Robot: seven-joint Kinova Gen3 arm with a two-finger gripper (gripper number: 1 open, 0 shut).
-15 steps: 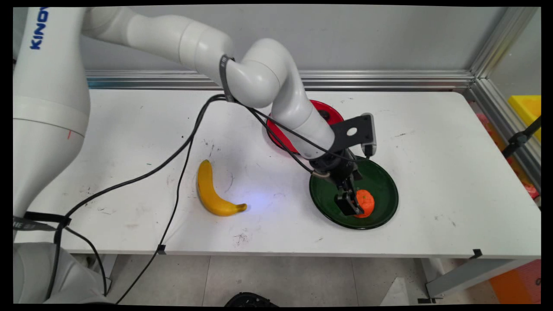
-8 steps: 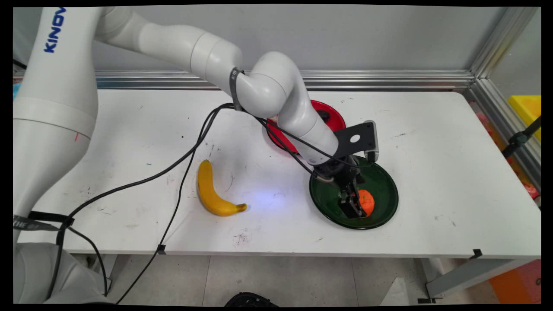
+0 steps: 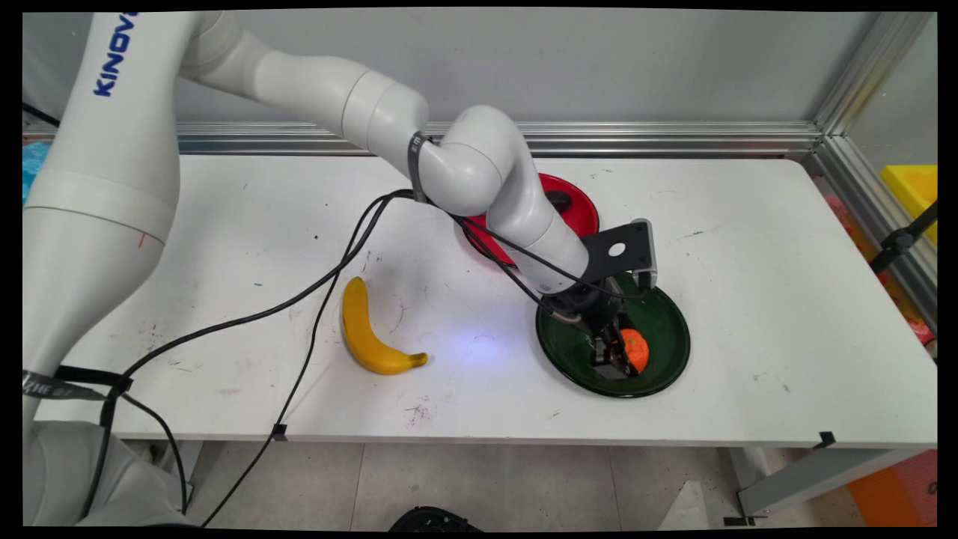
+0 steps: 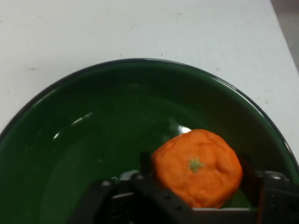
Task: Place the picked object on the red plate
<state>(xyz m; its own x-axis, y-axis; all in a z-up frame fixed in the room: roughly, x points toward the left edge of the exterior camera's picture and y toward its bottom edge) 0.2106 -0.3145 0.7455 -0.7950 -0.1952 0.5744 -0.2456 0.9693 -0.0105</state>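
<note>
I'm looking across a white table (image 3: 748,247) that fills the middle of the frame, its top scuffed with small dark marks and smudges. Behind it, along the upper part of the frame, I've got a plain grey wall (image 3: 636,67) with a ribbed aluminium rail (image 3: 711,138) running along its foot. At the upper right, a second aluminium profile (image 3: 861,75) slants down the corner. Far right edge, I see a yellow bin (image 3: 913,187). Along the bottom, pale floor tiles (image 3: 486,486) show under the table edge, with a grey table leg (image 3: 801,479) at lower right and something orange (image 3: 898,494) in the corner.
</note>
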